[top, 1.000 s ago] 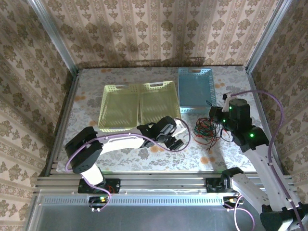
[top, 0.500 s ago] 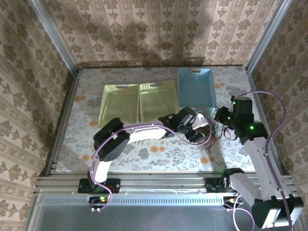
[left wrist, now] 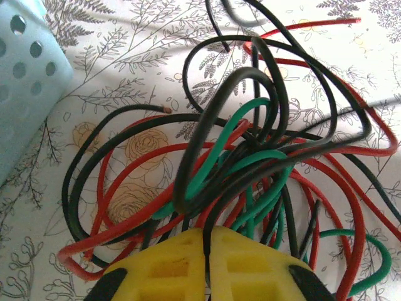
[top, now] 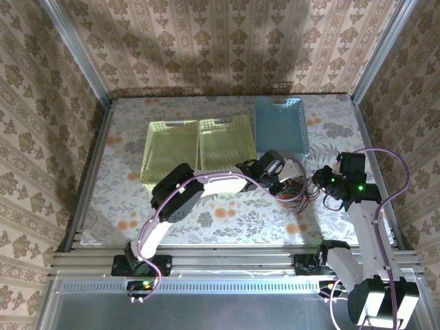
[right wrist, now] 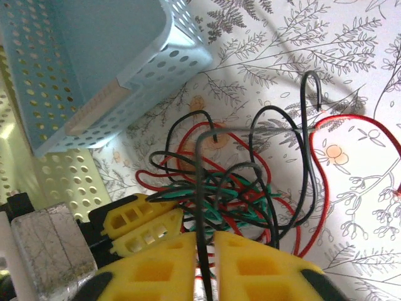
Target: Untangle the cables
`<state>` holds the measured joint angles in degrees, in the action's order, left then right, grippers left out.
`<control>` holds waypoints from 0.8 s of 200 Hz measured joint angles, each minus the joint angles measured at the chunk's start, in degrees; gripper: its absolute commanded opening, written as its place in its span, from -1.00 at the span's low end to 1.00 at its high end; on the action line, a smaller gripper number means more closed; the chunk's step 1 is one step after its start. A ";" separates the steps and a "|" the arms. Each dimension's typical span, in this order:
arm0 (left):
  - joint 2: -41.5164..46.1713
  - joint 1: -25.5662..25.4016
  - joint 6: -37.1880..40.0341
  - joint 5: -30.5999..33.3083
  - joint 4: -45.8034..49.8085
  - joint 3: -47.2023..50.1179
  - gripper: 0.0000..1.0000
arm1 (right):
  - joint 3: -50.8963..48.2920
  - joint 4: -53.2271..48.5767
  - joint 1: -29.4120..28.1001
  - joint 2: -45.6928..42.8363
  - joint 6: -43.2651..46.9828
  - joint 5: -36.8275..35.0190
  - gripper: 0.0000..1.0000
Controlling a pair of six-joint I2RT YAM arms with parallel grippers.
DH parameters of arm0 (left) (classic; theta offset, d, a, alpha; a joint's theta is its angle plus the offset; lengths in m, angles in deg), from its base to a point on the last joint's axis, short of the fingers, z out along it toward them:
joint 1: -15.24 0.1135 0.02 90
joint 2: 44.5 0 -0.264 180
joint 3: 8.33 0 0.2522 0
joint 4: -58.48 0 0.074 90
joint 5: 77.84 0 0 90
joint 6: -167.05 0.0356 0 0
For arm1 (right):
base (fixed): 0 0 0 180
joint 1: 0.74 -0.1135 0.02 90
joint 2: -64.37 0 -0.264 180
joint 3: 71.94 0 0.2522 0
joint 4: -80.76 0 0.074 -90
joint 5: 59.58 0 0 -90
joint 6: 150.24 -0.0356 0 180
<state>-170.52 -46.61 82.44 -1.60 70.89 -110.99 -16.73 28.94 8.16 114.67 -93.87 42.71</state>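
blue basket [left wrist: 25, 81] cut off at left edge, cables [left wrist: 250, 169] partly hidden behind jaws

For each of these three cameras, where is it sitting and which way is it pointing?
Top external: above and behind the bases, looking down at the table; left arm and right arm meet at the cables.
Left wrist: faces past the shut left end effector into the tangle.
Right wrist: faces past the right end effector at the tangle; the left end effector's fingers show too.
Shared: both wrists see cables and blue basket.
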 measured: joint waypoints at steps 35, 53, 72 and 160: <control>1.86 -0.02 -1.11 0.48 -1.70 3.10 -1.00 | -0.39 -0.76 0.81 0.00 -0.74 -2.01 0.01; 5.16 -0.02 -1.31 0.70 -1.68 6.27 -1.00 | -0.44 -1.51 1.11 0.00 -0.87 -3.17 0.04; 9.46 -0.02 -1.49 0.74 -1.73 8.76 -1.00 | -0.44 -1.75 1.14 0.07 -0.70 -3.56 0.05; 17.99 -0.02 -1.99 1.53 -1.70 14.43 -1.00 | -3.87 6.14 1.11 3.56 -1.70 8.81 0.02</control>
<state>-152.53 -46.63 80.45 -0.07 69.19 -96.56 -20.60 35.08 9.28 118.24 -95.57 51.52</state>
